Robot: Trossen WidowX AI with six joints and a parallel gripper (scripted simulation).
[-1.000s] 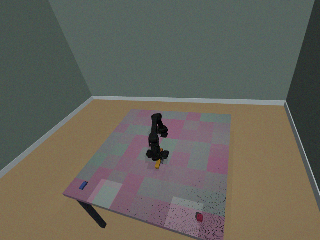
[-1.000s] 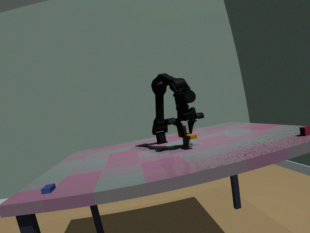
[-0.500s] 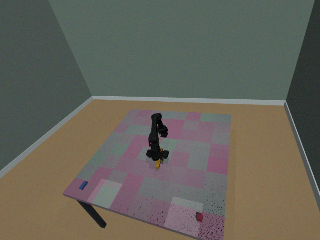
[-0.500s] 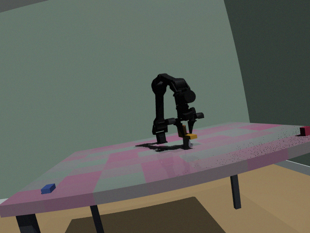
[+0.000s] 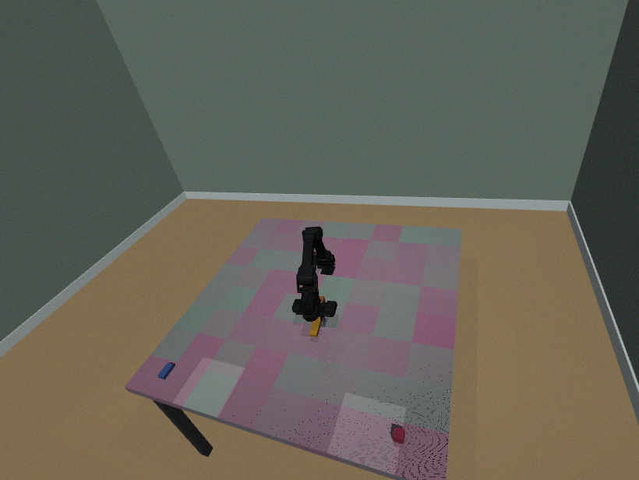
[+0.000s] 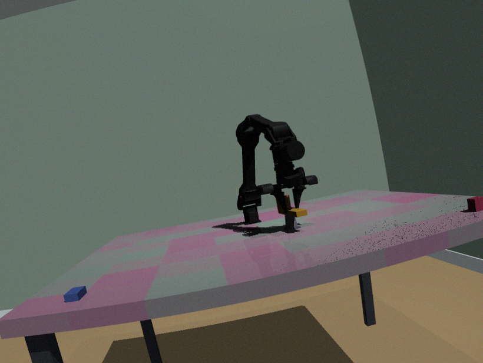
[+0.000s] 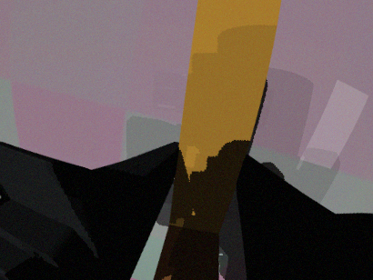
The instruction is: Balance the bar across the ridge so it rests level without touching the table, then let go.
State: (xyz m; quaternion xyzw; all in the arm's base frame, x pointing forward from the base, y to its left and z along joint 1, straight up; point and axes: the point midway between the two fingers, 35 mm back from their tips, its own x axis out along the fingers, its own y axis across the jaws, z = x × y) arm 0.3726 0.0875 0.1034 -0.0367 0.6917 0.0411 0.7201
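The orange bar (image 5: 314, 329) (image 6: 298, 212) (image 7: 233, 69) is long and flat, near the middle of the table. My gripper (image 5: 315, 315) (image 6: 289, 203) (image 7: 209, 155) points straight down and is shut on the bar partway along its length. A small dark ridge (image 6: 290, 224) stands upright on the table right under the bar. In the exterior view the bar is clear of the table top, at about the ridge's top. I cannot tell whether the bar touches the ridge. In the wrist view the bar runs away from me and the ridge is hidden beneath it.
A small blue block (image 5: 166, 370) (image 6: 75, 293) lies near one front corner of the pink and grey chequered table (image 5: 361, 372) (image 6: 195, 269). A small red block (image 5: 397, 433) (image 6: 475, 204) sits near the other front corner. The arm's base stands just behind the bar.
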